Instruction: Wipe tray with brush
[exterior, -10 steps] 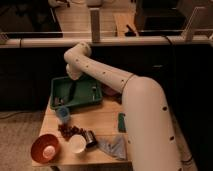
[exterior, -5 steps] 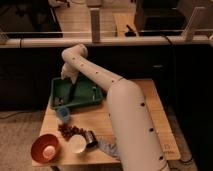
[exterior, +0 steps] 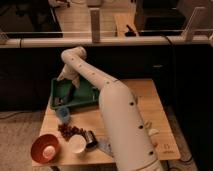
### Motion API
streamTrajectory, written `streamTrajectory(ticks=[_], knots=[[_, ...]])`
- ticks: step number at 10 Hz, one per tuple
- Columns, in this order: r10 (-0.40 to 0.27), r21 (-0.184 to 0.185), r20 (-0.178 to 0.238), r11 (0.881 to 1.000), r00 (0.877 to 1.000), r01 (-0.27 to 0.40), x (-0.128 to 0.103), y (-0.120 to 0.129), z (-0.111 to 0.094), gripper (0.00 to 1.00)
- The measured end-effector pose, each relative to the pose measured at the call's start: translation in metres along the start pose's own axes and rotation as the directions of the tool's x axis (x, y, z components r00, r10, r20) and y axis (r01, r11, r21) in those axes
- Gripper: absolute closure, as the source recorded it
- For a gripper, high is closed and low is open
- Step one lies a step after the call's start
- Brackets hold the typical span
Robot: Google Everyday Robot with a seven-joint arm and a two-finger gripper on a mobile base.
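Note:
The green tray [exterior: 87,96] lies on the back left part of the wooden table [exterior: 145,107]. My white arm reaches from the lower right across the table, bends at an elbow above the tray and comes down into it. My gripper [exterior: 70,82] is over the tray's left half, close to its floor. A small dark elongated shape, the brush [exterior: 73,93], stands just below the gripper on the tray floor. The gripper is open and does not hold it. The arm hides the tray's right end.
A blue cup [exterior: 62,114] stands in front of the tray. At the table's front left are an orange-red bowl [exterior: 45,148], a white cup [exterior: 76,144], dark red bits [exterior: 70,131], a metal can [exterior: 90,139] and a grey cloth [exterior: 106,146]. A railing [exterior: 40,42] runs behind.
My arm has swung left and forward, its forearm now covering more of the table's middle. The gripper has moved from the tray's back edge down into its left half.

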Motion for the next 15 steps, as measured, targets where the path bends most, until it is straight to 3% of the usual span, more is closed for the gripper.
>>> streamTrajectory(ticks=[5,11,15], knots=[[0.033,-0.072,0.033,0.997,0.999,-0.031,-0.011,0.003,0.038,0.20],[0.099,-0.105,0.007,0.990,0.995,-0.097,-0.001,0.014,0.059,0.21],[0.079,-0.140,0.006,0.987,0.997,-0.077,-0.003,0.011,0.069,0.55]])
